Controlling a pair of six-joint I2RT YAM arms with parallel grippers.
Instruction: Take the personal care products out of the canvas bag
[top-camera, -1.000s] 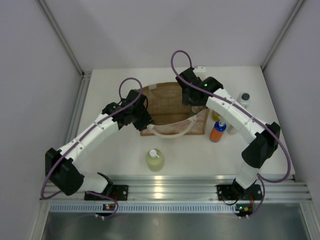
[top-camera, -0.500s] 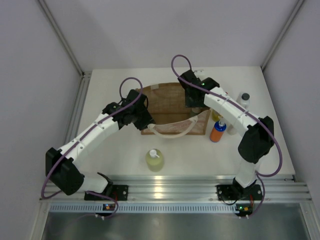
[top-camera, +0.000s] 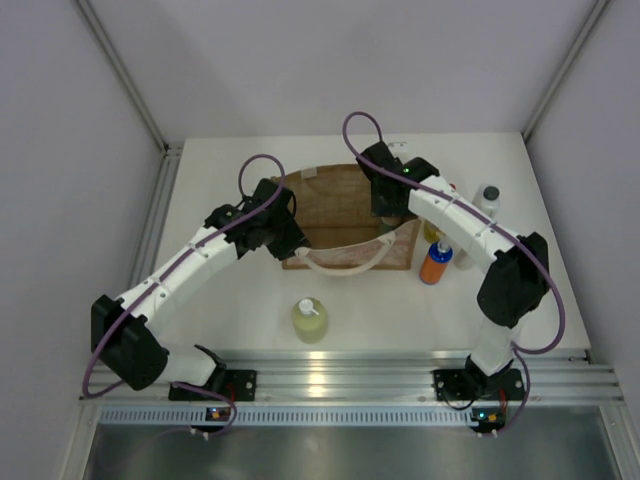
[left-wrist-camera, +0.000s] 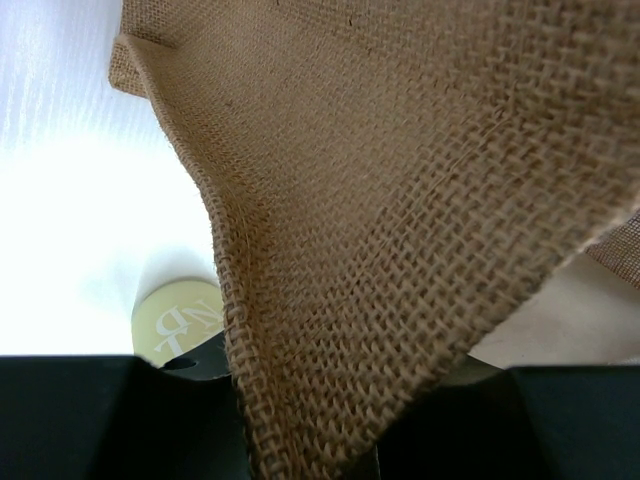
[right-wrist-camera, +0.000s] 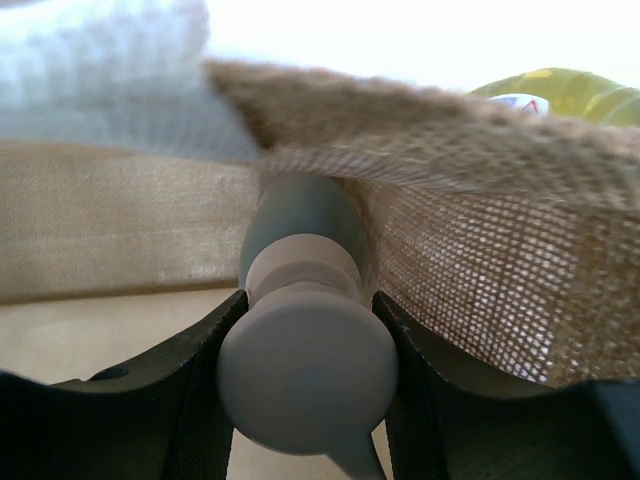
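Where 1 bag lies, 5 bottles.

Right claw slightly nearer; elbow inward.

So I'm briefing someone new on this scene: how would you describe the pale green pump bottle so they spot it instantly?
Find the tan woven canvas bag mid-table. Just nearer the arm bases than its cream loop handle stands the pale green pump bottle. It stands alone; the other bottles, like the orange bottle with a blue top, crowd the bag's right side.
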